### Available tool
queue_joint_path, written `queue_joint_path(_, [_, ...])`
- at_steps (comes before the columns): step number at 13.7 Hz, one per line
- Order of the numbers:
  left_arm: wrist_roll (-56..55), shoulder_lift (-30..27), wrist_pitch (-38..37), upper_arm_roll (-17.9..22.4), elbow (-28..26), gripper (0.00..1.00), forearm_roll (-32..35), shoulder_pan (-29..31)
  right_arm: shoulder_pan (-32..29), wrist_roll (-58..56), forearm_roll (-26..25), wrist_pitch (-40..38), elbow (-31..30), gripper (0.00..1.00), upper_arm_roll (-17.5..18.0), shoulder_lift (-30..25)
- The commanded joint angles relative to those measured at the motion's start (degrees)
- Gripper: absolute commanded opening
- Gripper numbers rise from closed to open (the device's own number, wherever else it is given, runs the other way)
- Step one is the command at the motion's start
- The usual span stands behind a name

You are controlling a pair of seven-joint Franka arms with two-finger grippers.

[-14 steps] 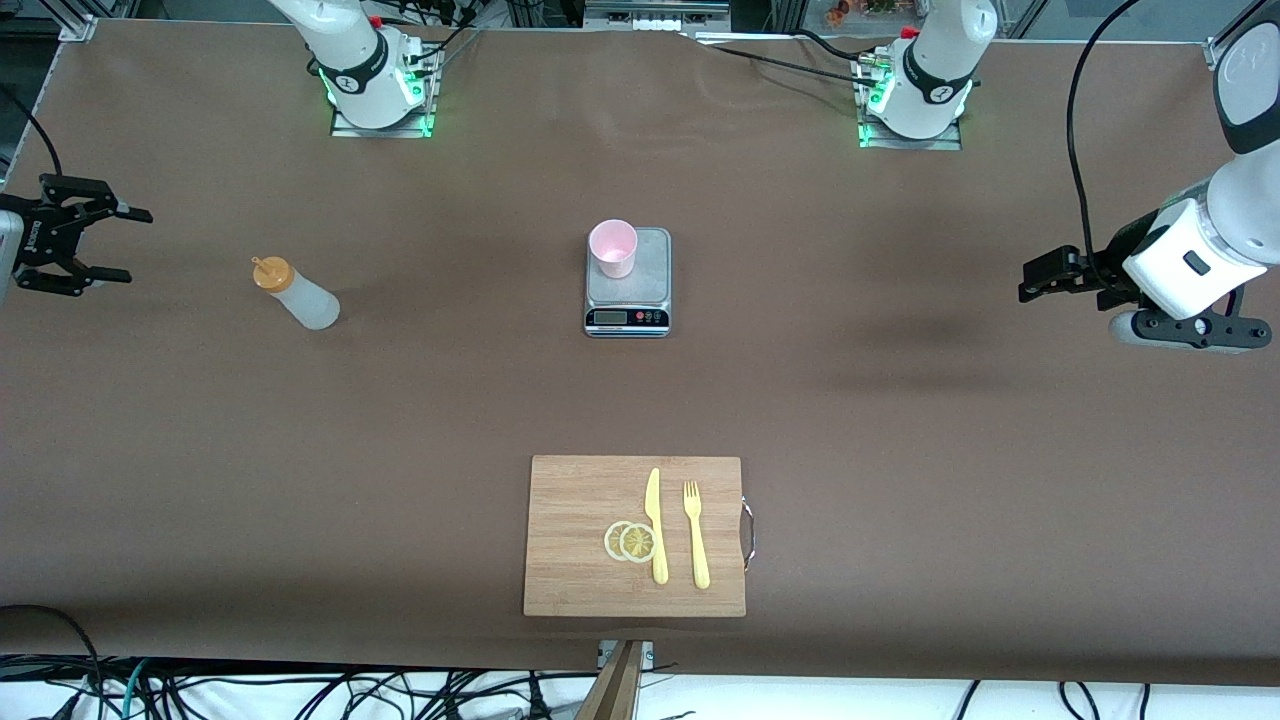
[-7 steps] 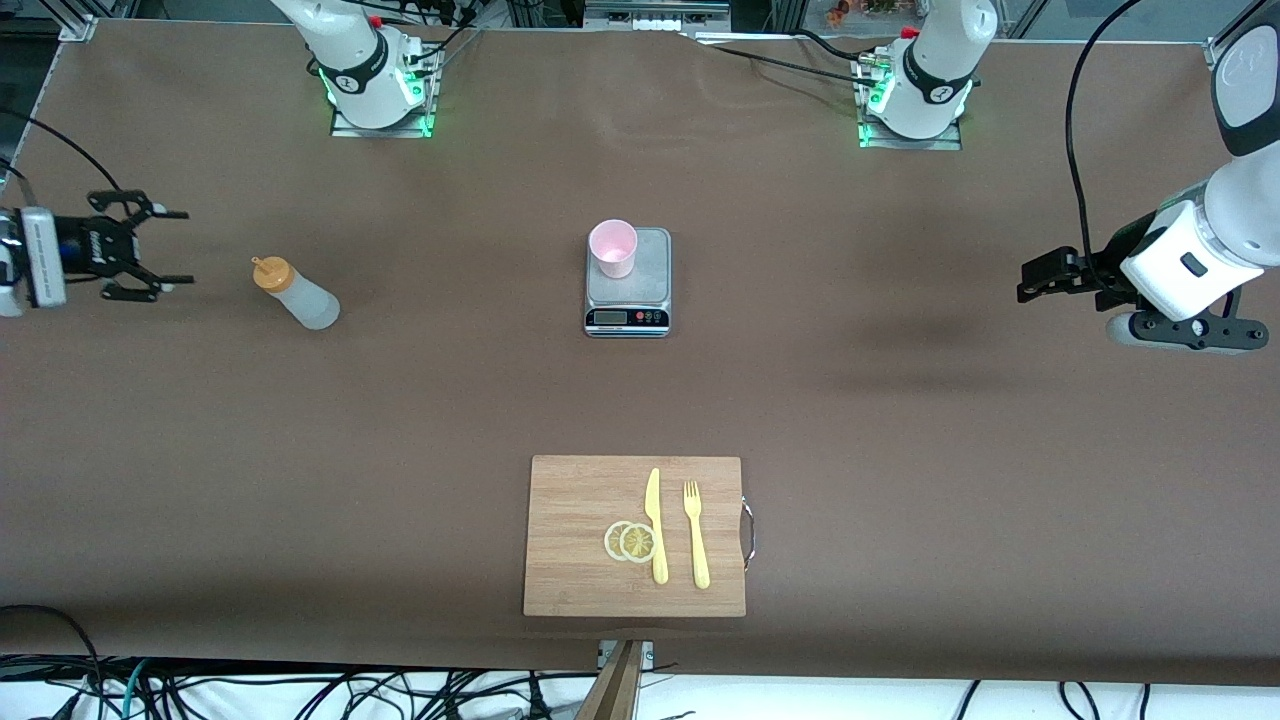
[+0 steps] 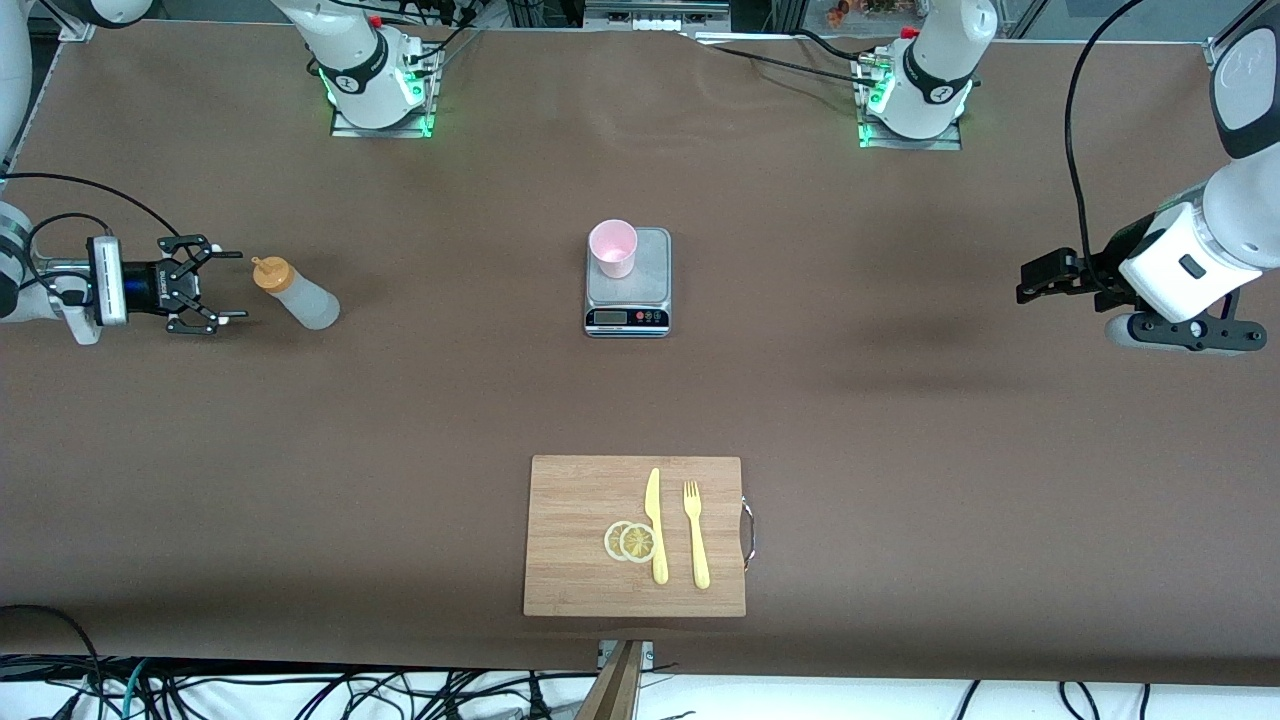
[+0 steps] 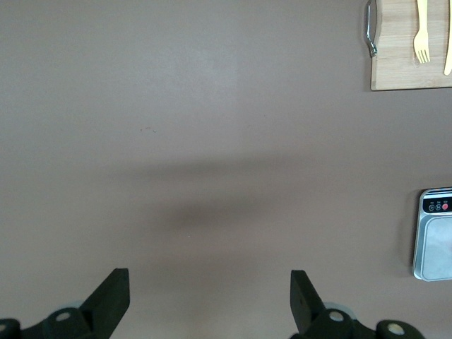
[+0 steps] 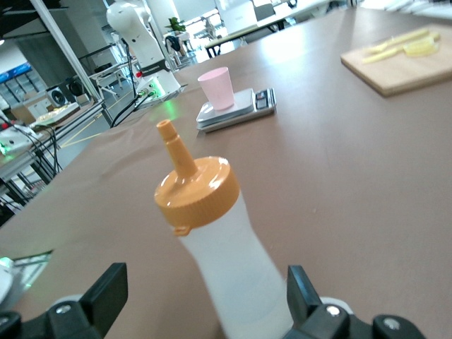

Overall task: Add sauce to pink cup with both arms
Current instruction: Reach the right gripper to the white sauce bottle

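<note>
The left gripper (image 3: pixel 1030 280) waits with fingers spread over bare table at the left arm's end. The right gripper (image 3: pixel 215 290), fingers apart, sits just beside the sauce (image 3: pixel 296 293), which stands toward the right arm's end, well apart from the pink cup (image 3: pixel 613 247) on the scale (image 3: pixel 640 290).

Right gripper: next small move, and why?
Probably ease the right gripper forward until its open fingers straddle the sauce bottle, then close. It sits beside the upright bottle, which is close to the right-hand finger in the right wrist view but untouched. The left gripper waits, open, over its end of the table.
</note>
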Motion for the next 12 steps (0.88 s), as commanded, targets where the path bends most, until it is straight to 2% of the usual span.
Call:
queue_joint_path(1, [0.5, 0.7, -1.1, -0.1, 1.7, 1.00, 0.9, 0.0, -0.3, -4.8, 1.6, -1.0, 1.1, 1.00, 1.4, 2.3])
queue_joint_path(4, [0.5, 0.7, -1.1, 0.0, 1.7, 1.00, 0.8, 0.1, -0.4, -8.3, 1.8, -1.2, 1.1, 1.00, 1.8, 3.9])
queue_joint_path(6, [0.6, 0.7, -1.1, 0.0, 1.7, 1.00, 0.8, 0.1, -0.4, -10.7, 3.0, -1.2, 1.1, 0.99, 3.3, 4.5])
queue_joint_path(10, [0.7, 0.8, -1.1, 0.1, 1.7, 1.00, 0.8, 0.2, -0.4, -13.0, 3.2, -2.8, 1.0, 0.95, 4.0, 6.1])
queue_joint_path(12, [0.7, 0.7, -1.1, 0.1, 1.7, 1.00, 0.8, 0.2, -0.4, -13.4, 3.4, -3.1, 1.0, 0.89, 4.3, 6.2])
